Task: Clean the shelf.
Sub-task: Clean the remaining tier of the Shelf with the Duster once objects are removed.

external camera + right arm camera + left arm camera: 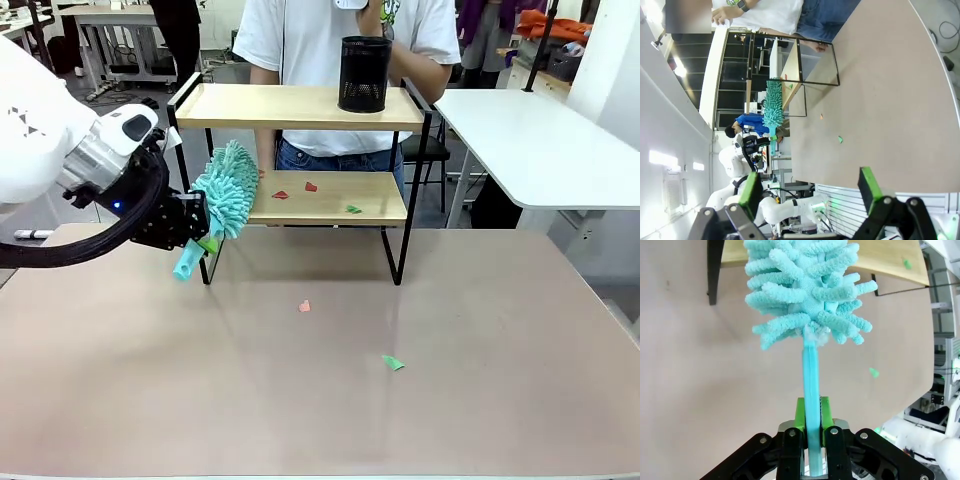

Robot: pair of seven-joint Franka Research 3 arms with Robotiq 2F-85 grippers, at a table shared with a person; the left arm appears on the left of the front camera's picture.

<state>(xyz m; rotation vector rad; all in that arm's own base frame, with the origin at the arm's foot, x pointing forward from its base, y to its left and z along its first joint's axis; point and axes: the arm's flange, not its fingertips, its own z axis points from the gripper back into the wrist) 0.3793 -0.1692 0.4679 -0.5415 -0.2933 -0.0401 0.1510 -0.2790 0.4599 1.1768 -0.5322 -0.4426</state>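
A small two-tier shelf (pixel 270 106), two pale wooden boards in a thin black frame, stands at the far side of a brown tabletop (pixel 200 400). A person in a white shirt (pixel 330 40) stands just behind the shelf.

At the shelf's left end, the left end effector (pixel 200 238) is closed tight on the thin handle of a fluffy turquoise duster (pixel 228 190). Its green pads (pixel 825 415) pinch the handle low down, so the whole soft head is free. The head points up and toward the shelf, level with the lower board and at its left edge. That looks like the stance for a sweep along the board from the left.

On the lower board lie two red paper scraps (pixel 281 194) toward the left and a green scrap (pixel 353 209) farther right. These seem to be what needs brushing off. A pink scrap (pixel 304 306) and another green scrap (pixel 393 362) lie on the tabletop in front of the shelf.

A black mesh cup (pixel 364 73) stands on the upper board toward the right; it would hinder dusting there. The left front leg and the low gap between the boards leave the duster head little room.

The right end effector (pixel 809 186) is well apart from the shelf, fingers spread wide with nothing between them.
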